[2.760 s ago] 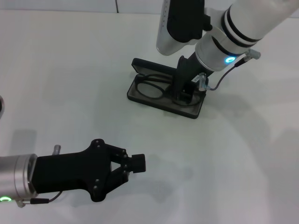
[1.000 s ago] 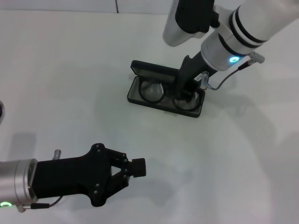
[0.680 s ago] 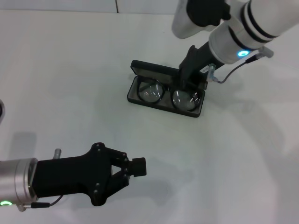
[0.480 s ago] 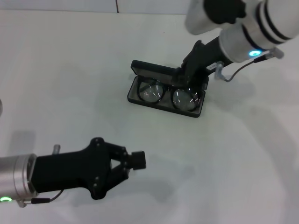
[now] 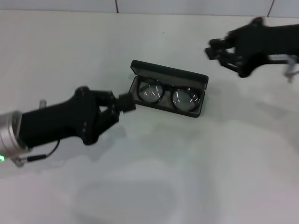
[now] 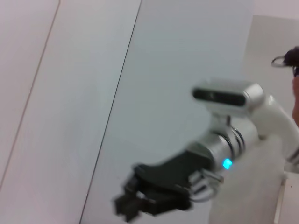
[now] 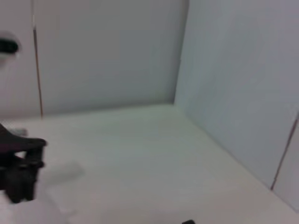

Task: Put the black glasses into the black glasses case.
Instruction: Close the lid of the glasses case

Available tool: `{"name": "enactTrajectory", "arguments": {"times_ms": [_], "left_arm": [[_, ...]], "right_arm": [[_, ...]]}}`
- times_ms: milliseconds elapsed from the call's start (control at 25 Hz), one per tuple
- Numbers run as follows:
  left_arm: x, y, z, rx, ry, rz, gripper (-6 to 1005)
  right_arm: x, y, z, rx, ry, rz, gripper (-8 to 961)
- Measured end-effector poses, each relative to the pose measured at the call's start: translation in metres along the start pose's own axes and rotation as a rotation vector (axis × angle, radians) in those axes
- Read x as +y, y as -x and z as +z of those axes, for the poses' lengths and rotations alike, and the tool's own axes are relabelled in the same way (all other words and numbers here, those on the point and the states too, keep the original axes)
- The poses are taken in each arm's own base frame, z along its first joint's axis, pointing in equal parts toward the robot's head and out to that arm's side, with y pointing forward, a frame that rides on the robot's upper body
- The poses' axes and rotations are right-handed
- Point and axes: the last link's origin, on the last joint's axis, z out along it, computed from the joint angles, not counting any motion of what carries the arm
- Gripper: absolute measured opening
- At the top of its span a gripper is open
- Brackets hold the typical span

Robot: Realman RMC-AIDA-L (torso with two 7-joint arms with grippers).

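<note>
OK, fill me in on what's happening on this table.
The glasses already lie in the open case, lenses up, lid raised behind them. The left tool, fingers closed, sits right at the case's left end. The right tool is off to the case's right, above the table, holding nothing. The lid is not yet shut.

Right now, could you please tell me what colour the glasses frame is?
Black: the black glasses lie in the black glasses case, best seen in the head view.

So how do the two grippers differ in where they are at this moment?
The left gripper is up above the table with its fingertips shut, beside the left end of the black glasses case; the right gripper is also up, but away from it, holding nothing. Both are black.
</note>
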Motion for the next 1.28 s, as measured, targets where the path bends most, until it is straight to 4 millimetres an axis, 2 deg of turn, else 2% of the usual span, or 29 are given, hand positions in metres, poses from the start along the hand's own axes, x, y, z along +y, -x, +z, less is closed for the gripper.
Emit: {"name": "enactTrajectory", "arguments": {"times_ms": [80, 320, 560, 640, 720, 880, 1160, 1280], "left_arm": [[-0.007, -0.009, 0.005, 0.004, 0.008, 0.019, 51], [-0.034, -0.028, 0.034, -0.061, 0.028, 0.064, 51], [-0.052, -0.047, 0.057, -0.1, 0.032, 0.145, 55], [-0.055, -0.049, 0.058, -0.106, 0.018, 0.159, 56], [-0.058, -0.049, 0.06, -0.11, -0.005, 0.168, 57], [-0.067, -0.046, 0.064, -0.125, -0.06, 0.181, 57], [-0.076, -0.04, 0.075, -0.163, -0.118, 0.212, 57], [-0.077, -0.037, 0.075, -0.182, -0.118, 0.206, 57]], "right_arm": [[0.0, -0.013, -0.021, -0.057, -0.001, 0.061, 123], [-0.007, -0.059, -0.055, -0.077, -0.036, 0.2, 124], [-0.015, -0.123, -0.078, -0.05, -0.051, 0.365, 124], [-0.016, -0.135, -0.081, -0.059, -0.054, 0.396, 124], [-0.019, -0.147, -0.08, -0.068, -0.05, 0.435, 124], [-0.022, -0.152, -0.064, -0.078, 0.003, 0.462, 124], [-0.029, -0.139, -0.02, -0.131, 0.11, 0.428, 124], [-0.029, -0.138, -0.014, -0.138, 0.118, 0.42, 123]]}}
